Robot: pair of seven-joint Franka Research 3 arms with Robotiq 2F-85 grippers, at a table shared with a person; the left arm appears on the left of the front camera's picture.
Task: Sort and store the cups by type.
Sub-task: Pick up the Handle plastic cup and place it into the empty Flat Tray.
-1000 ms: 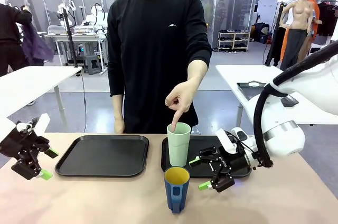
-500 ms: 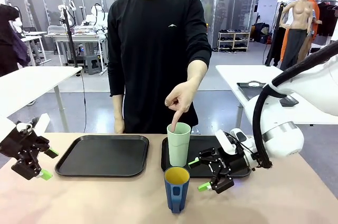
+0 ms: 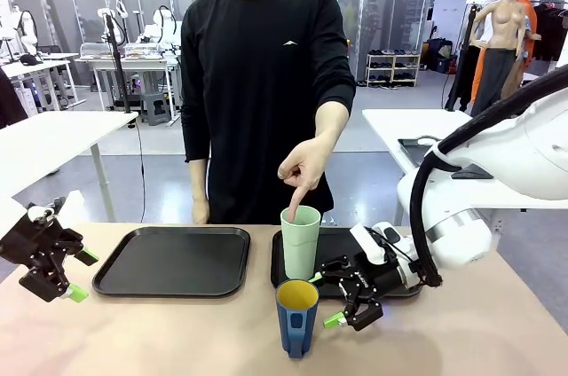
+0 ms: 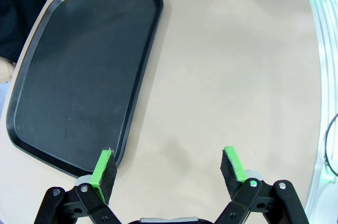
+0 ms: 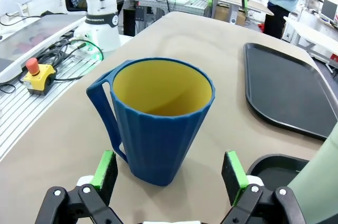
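The right fingers [image 5: 105, 170] are spread wide and hold nothing. The dark-blue mug [image 5: 158, 121] stands upright on the counter [image 5: 63, 129] straight ahead of them. It is lined up with the gap, with a strip of counter showing between its base and each pad. Its handle turns toward the left-hand pad's side, where bare counter runs out to the rounded edge. Just outside the right-hand pad are the corner of the right tray [image 5: 274, 163] and the mint-green tumbler [image 5: 319, 182]. That side is tight.

From the front, the right fingers [image 3: 333, 321] sit just beside the mug [image 3: 296, 318]. The tumbler [image 3: 301, 243] stands upright just behind the mug, at the right tray's [image 3: 342, 241] near corner. A person's hand [image 3: 302, 168] points a finger down at the tumbler's mouth.

The left fingers [image 4: 103, 168] are also spread wide and empty, over the counter [image 4: 227, 76]. The left tray's [image 4: 79, 76] long rim runs away ahead of the left-hand pad. Ahead of the gap and the right-hand pad there is open counter out to its curved edge. From the front, these left fingers [image 3: 76, 293] are well apart from both cups.
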